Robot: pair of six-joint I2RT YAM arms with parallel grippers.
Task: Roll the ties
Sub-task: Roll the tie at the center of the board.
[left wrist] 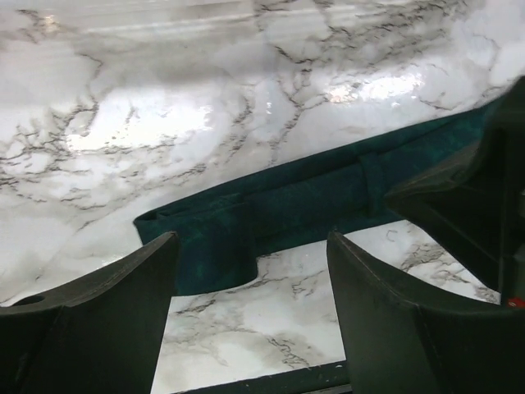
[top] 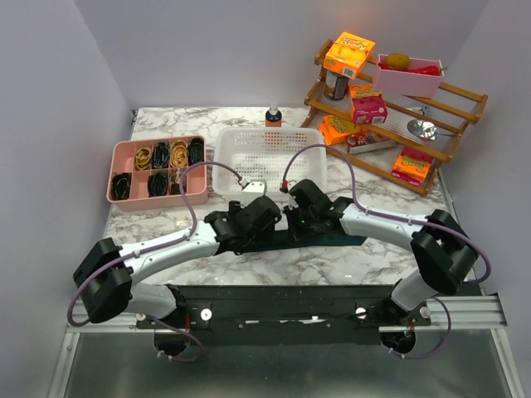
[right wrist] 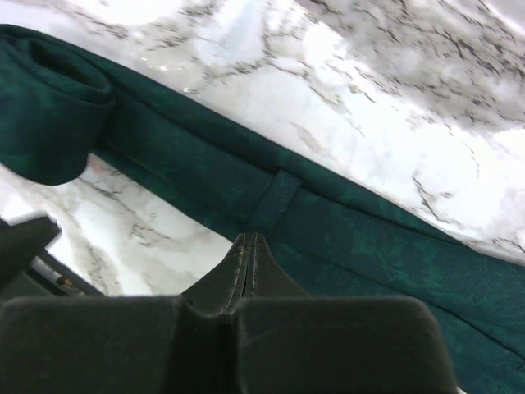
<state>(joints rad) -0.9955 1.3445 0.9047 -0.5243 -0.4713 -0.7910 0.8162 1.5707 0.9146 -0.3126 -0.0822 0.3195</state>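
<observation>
1. One tie (top: 344, 240) is laid flat along the near part of the bench (left wrist: 123, 107), between the two pincers. Its left end (right wrist: 49, 115) is seen folded over into a first loose turn.
2. Left pincer (left wrist: 250, 242) is spread wide with nothing held. Its fingers (left wrist: 107, 312) are set either side of the folded end, well above it.
3. Right pincer (right wrist: 248, 242) is closed tight, tips together over the tie just beside the keeper loop (right wrist: 275, 201). Contact cannot be told, and no fabric is seen pinched.
4. Step judged: roll barely begun, most of the strip not yet rolled.
5. The folded end should be taken across its full width so the edges are kept aligned.
6. The strip should be pinned by the right pincer while the turn is made, or it is likely dragged over the slick marble.
7. Turns should be kept tight, since a loose core is likely to spring open.
</observation>
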